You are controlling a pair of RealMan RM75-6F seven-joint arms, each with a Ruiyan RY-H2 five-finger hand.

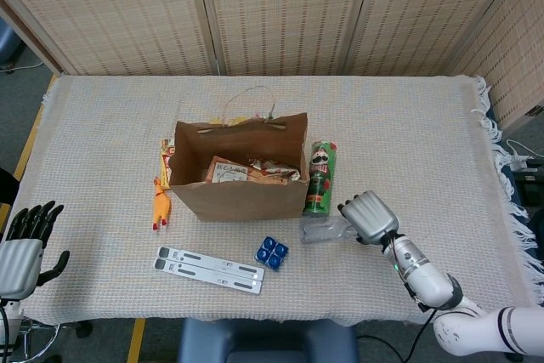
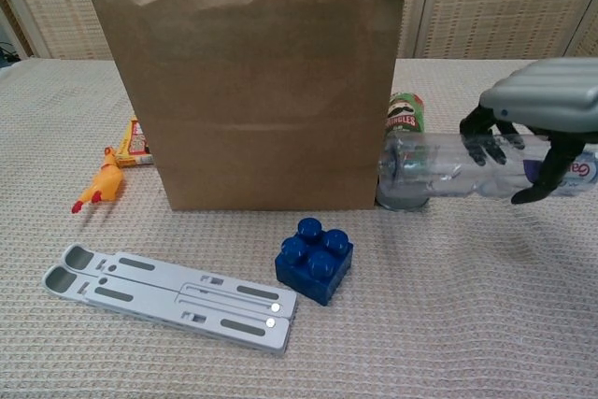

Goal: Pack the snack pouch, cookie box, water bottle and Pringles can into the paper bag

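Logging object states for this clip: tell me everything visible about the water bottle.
The water bottle is clear, ribbed plastic, looks empty, and carries a label with blue print near the cap end. It is held roughly level and off the tablecloth, its base pointing toward the paper bag. The right hand grips it from above, fingers curled around its middle. In the chest view its base overlaps the green Pringles can lying on its side; whether they touch cannot be told.

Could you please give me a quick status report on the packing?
Right hand holds water bottle off the table. Left hand idle. Pringles can lies beside paper bag.
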